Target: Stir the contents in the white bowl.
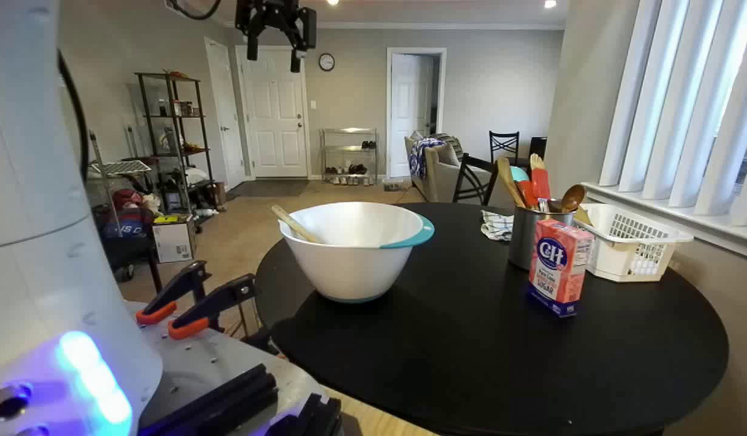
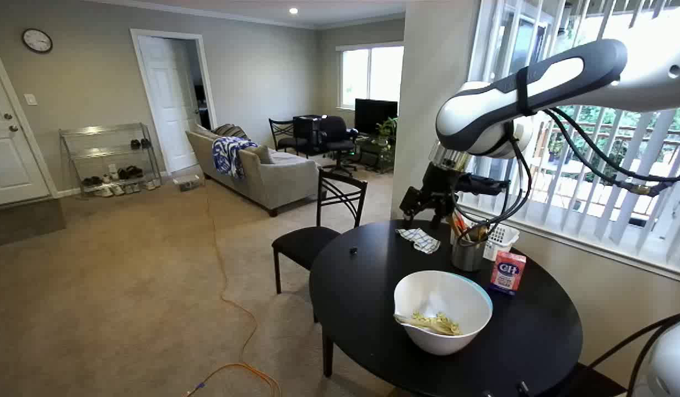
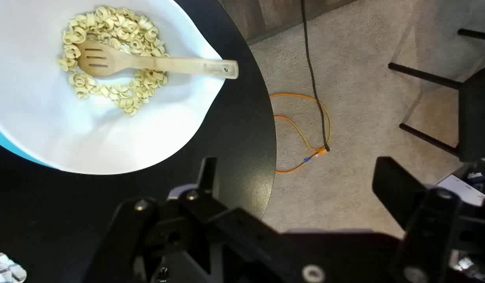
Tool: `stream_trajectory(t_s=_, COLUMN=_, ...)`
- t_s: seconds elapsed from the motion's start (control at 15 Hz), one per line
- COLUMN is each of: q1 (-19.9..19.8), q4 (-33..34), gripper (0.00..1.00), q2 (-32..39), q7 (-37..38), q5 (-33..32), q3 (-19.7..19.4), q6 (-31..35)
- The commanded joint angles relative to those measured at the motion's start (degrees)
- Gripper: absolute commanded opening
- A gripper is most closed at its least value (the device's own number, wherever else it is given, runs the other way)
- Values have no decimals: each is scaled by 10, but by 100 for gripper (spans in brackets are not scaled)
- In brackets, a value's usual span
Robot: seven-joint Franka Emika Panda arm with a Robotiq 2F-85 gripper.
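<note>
The white bowl (image 1: 349, 272) with a teal rim stands upright on the black table in both exterior views (image 2: 447, 344). It fills the upper left of the wrist view (image 3: 128, 149). Curled pasta pieces (image 3: 126, 29) lie in its bottom. A slotted wooden spatula (image 3: 187, 66) rests in the bowl, its head on the pasta and its handle over the rim. The handle also shows in an exterior view (image 1: 293, 224). My gripper (image 3: 297, 169) is open and empty, with wide-apart fingers. It hangs high above the table, apart from bowl and spatula, in both exterior views (image 1: 274, 59) (image 2: 421, 219).
On the round black table (image 1: 470, 351) stand a red sugar carton (image 1: 561, 266), a metal utensil holder (image 2: 467, 256) with several utensils, and a white slatted basket (image 1: 628, 248). A checkered cloth (image 2: 420, 240) lies near the far edge. A chair (image 2: 307, 245) stands beside the table.
</note>
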Motion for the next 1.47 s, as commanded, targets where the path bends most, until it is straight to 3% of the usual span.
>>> stream_trajectory(t_s=0.0, q1=-12, q4=1, gripper=100, q2=0, q7=-3, q5=4, q3=11, q6=-2)
stream_trajectory(t_s=0.27, q1=-12, q4=1, gripper=100, q2=0, q7=-3, q5=4, q3=11, q6=-2)
stream_trajectory(t_s=0.6, q1=2, q4=95, gripper=100, q2=141, q7=105, q5=-149, q3=107, q6=3)
stream_trajectory(t_s=0.8, q1=12, q4=148, gripper=100, q2=209, q7=163, q5=-230, q3=131, q6=-12)
stream_trajectory(t_s=0.93, q1=24, q4=178, gripper=100, q2=245, q7=205, q5=-282, q3=130, q6=-22)
stream_trajectory(t_s=1.2, q1=52, q4=199, gripper=100, q2=289, q7=327, q5=-454, q3=100, q6=-49)
stream_trajectory(t_s=1.4, q1=65, q4=206, gripper=100, q2=317, q7=375, q5=-521, q3=80, q6=-96)
